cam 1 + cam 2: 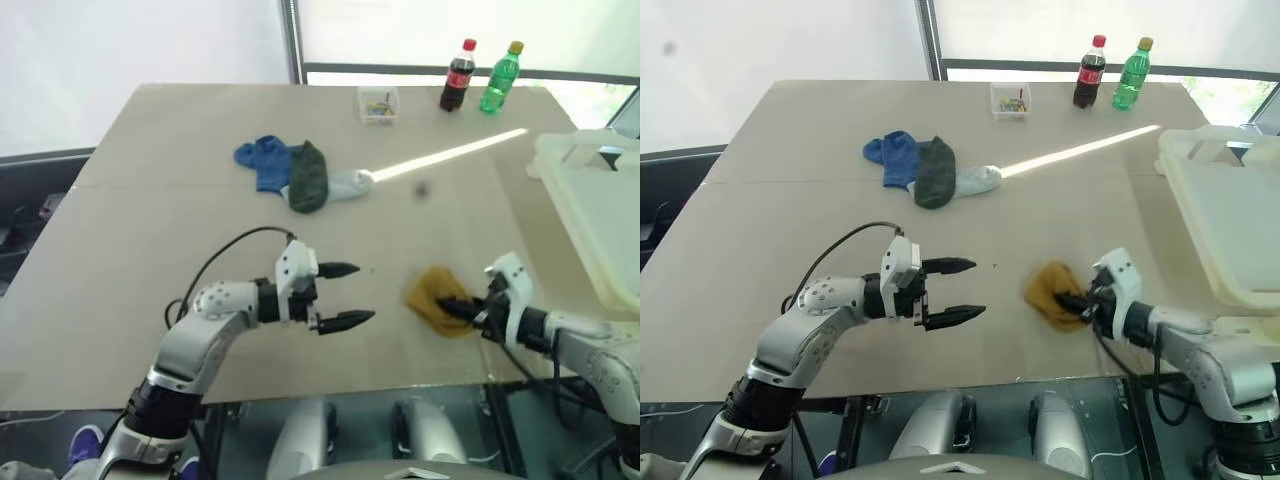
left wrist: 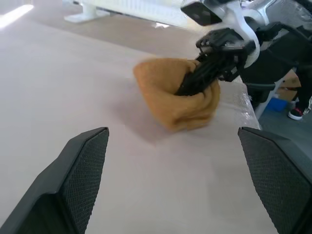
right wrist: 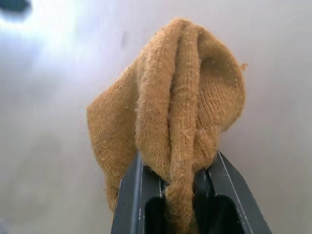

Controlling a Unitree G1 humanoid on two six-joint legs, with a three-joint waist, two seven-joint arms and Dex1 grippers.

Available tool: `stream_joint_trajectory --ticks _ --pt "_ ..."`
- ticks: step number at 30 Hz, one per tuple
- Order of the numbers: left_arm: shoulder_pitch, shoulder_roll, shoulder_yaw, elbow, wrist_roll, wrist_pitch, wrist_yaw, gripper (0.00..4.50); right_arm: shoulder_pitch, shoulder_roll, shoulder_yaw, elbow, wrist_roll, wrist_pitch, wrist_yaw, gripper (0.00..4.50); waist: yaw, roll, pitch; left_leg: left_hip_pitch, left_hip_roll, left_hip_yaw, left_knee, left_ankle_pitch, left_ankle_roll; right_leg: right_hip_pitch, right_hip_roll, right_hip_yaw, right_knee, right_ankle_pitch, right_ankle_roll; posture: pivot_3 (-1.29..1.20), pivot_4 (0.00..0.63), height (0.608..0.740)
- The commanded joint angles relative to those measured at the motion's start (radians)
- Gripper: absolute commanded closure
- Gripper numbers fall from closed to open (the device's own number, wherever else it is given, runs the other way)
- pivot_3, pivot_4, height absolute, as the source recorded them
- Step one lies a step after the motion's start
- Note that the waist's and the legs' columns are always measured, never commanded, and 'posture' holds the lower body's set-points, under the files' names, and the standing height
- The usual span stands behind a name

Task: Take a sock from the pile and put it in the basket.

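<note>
- Left gripper [image 1: 348,295] hangs over the table [image 1: 120,250] with its fingers spread wide, empty.
- The pile [image 1: 295,172] lies farther back on the table, well apart from both grippers.
- Right gripper [image 1: 1076,301] pinches a yellow sock [image 1: 1052,292] at the near edge, so the grasp looks made.
- Next: lift and carry right to the basket [image 1: 590,215].
- The right wrist view shows sock folds bunched between the fingers; the head views show the basket.

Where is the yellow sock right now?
The yellow sock sits near the table's front edge on the robot's right, pinched in the right pincer, away from the sock pile.
</note>
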Motion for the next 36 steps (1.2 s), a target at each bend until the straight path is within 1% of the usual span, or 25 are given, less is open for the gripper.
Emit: stream_joint_trajectory --ticks 1,3,5,7,10,13,18,21,25,27,28,30,31,32,33,35,36 --pt "-0.045 -0.043 0.01 -0.013 -0.018 -0.007 0.031 0.0 -0.099 0.002 -0.191 0.038 0.119 0.023 -0.079 4.48 0.002 0.0 0.0 -0.001 0.0 0.0 0.0 0.0 0.0 0.0 0.001 0.0 0.0 0.0 0.0 0.0 0.15 0.732" --pt "-0.076 -0.087 0.007 -0.013 -0.021 -0.006 0.065 0.0 -0.212 -0.01 -0.28 0.13 0.121 -0.006 -0.154 4.48 0.001 0.001 0.001 -0.001 0.0 -0.001 0.0 0.0 0.0 0.0 0.005 -0.001 0.0 0.0 0.0 0.0 0.15 0.732" --pt "-0.101 -0.124 0.008 -0.013 -0.017 -0.011 0.096 0.0 -0.318 -0.039 -0.332 0.225 0.089 -0.047 -0.222 4.48 0.001 0.002 0.002 -0.002 -0.001 0.001 0.0 0.0 0.0 -0.001 0.005 0.0 0.0 0.0 0.0 0.0 0.15 0.732" --pt "-0.122 -0.154 0.015 -0.012 -0.012 -0.019 0.126 0.0 -0.43 -0.079 -0.357 0.357 0.013 -0.096 -0.316 4.48 -0.001 0.004 0.003 -0.002 -0.002 0.0 0.0 0.0 0.001 -0.001 0.005 0.0 0.0 0.0 0.0 0.0 0.15 0.732" --pt "-0.148 -0.189 0.029 -0.012 -0.013 -0.025 0.169 0.0 -0.572 -0.161 -0.337 0.593 -0.131 -0.189 -0.421 4.48 -0.001 0.006 0.004 -0.002 -0.002 0.002 0.0 0.0 0.001 -0.001 0.007 0.002 0.0 0.0 0.001 0.0 0.15 0.732" --pt "-0.157 -0.213 0.019 -0.008 0.01 -0.051 0.196 0.0 -0.685 -0.217 -0.291 0.859 -0.233 -0.295 -0.423 4.48 -0.002 0.006 0.004 -0.002 -0.003 0.002 -0.001 0.0 0.001 -0.001 0.008 0.002 0.0 0.0 0.001 0.0 0.15 0.732" --pt "-0.158 -0.272 -0.004 -0.012 0.028 -0.06 0.256 0.0 -0.853 -0.236 -0.269 1.239 -0.33 -0.449 -0.446 4.48 -0.01 0.007 0.005 -0.001 -0.003 0.005 -0.002 0.0 0.001 -0.001 0.009 0.006 0.0 0.002 0.005 0.0 0.15 0.732" --pt "-0.152 -0.294 -0.005 -0.02 0.033 -0.055 0.282 0.0 -0.94 -0.228 -0.25 1.405 -0.36 -0.498 -0.427 4.48 -0.014 0.008 0.006 0.0 -0.002 0.006 -0.002 0.0 0.001 -0.002 0.009 0.007 0.0 0.002 0.005 0.0 0.15 0.732" --pt "-0.149 -0.288 -0.005 -0.021 0.045 -0.06 0.294 0.0 -1.003 -0.22 -0.24 1.559 -0.387 -0.548 -0.419 4.48 -0.021 0.009 0.006 0.0 -0.002 0.007 -0.003 0.0 0.001 -0.002 0.009 0.008 0.0 0.002 0.005 0.0 0.15 0.732" --pt "-0.143 -0.281 -0.008 -0.026 0.051 -0.06 0.296 0.0 -1.013 -0.223 -0.226 1.602 -0.404 -0.563 -0.389 3.46 -0.02 0.009 0.006 0.0 -0.002 0.007 -0.003 0.0 0.001 -0.002 0.009 0.007 0.0 0.002 0.005 0.0 0.15 0.732" --pt "-0.14 -0.278 -0.01 -0.031 0.053 -0.058 0.297 0.0 -1.017 -0.225 -0.226 1.616 -0.406 -0.565 -0.381 3.2 -0.02 0.009 0.006 0.0 -0.002 0.007 -0.003 0.0 0.001 -0.002 0.009 0.007 0.0 0.002 0.005 0.0 0.15 0.732" --pt "-0.132 -0.274 -0.013 -0.044 0.05 -0.047 0.301 0.0 -1.024 -0.227 -0.223 1.631 -0.411 -0.565 -0.358 2.25 -0.02 0.009 0.006 -0.001 -0.002 0.007 -0.003 0.0 0.001 -0.002 0.009 0.008 -0.001 0.002 0.005 0.0 0.15 0.732" --pt "-0.129 -0.275 -0.012 -0.048 0.046 -0.041 0.305 0.0 -1.024 -0.23 -0.221 1.632 -0.415 -0.563 -0.354 1.92 -0.021 0.009 0.006 -0.001 -0.002 0.007 -0.003 0.0 0.001 -0.002 0.008 0.008 -0.001 0.002 0.005 0.0 0.15 0.732" --pt "-0.127 -0.275 -0.011 -0.052 0.044 -0.038 0.308 0.0 -1.023 -0.235 -0.218 1.63 -0.418 -0.559 -0.348 1.48 -0.022 0.009 0.006 -0.001 -0.002 0.007 -0.003 0.0 0.001 -0.002 0.008 0.008 -0.001 0.002 0.005 0.0 0.15 0.732" --pt "-0.125 -0.276 -0.01 -0.054 0.042 -0.034 0.311 0.0 -1.019 -0.24 -0.216 1.626 -0.42 -0.552 -0.349 0.82 -0.022 0.009 0.006 -0.001 -0.002 0.007 -0.003 0.0 0.001 -0.002 0.008 0.008 -0.001 0.002 0.005 0.0 0.15 0.732" --pt "-0.125 -0.275 -0.008 -0.057 0.04 -0.031 0.315 0.0 -1.008 -0.252 -0.212 1.608 -0.423 -0.535 -0.343 0.02 -0.022 0.009 0.006 0.0 -0.002 0.007 -0.003 0.0 0.001 -0.002 0.008 0.008 0.0 0.002 0.005 0.0 0.15 0.732" --pt "-0.126 -0.274 -0.007 -0.056 0.038 -0.029 0.315 0.0 -1.001 -0.258 -0.212 1.593 -0.423 -0.521 -0.341 0.02 -0.022 0.009 0.006 0.0 -0.002 0.007 -0.003 0.0 0.001 -0.002 0.008 0.008 0.0 0.002 0.005 0.0 0.15 0.732"
